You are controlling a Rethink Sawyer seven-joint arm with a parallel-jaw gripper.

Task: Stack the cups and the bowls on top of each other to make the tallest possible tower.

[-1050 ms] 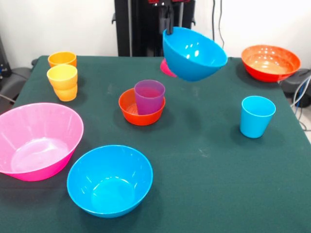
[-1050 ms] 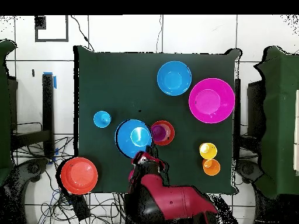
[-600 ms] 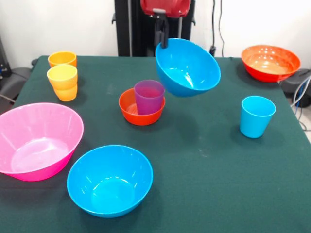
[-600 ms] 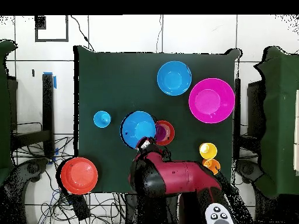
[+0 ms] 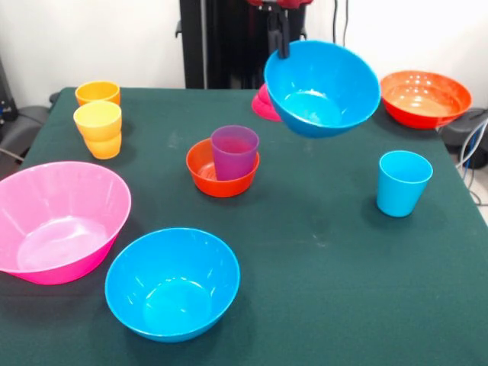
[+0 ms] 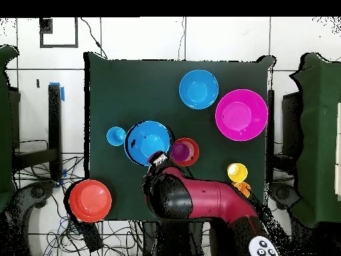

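Note:
My gripper (image 5: 283,47) is shut on the rim of a blue bowl (image 5: 324,88), which hangs tilted in the air above the table's far middle. Overhead, the gripper (image 6: 157,159) and its bowl (image 6: 150,142) sit between the light blue cup (image 6: 115,136) and the purple cup (image 6: 181,151). The purple cup (image 5: 234,151) stands inside a small orange-red bowl (image 5: 221,174). A small magenta bowl (image 5: 263,105) peeks out behind the held bowl. A second blue bowl (image 5: 171,282) and the large pink bowl (image 5: 57,221) rest near the front left. The light blue cup (image 5: 402,181) stands alone at the right.
A wide orange bowl (image 5: 425,97) sits at the far right corner. An orange cup (image 5: 97,93) stands at the far left, and a yellow-orange cup (image 5: 97,120) sits stacked on another orange piece just in front of it. The red arm (image 6: 200,200) reaches in from the overhead view's bottom.
The held blue bowl has swung to the right and slightly up in the front view, towards the light blue cup. The magenta bowl shows again behind it.

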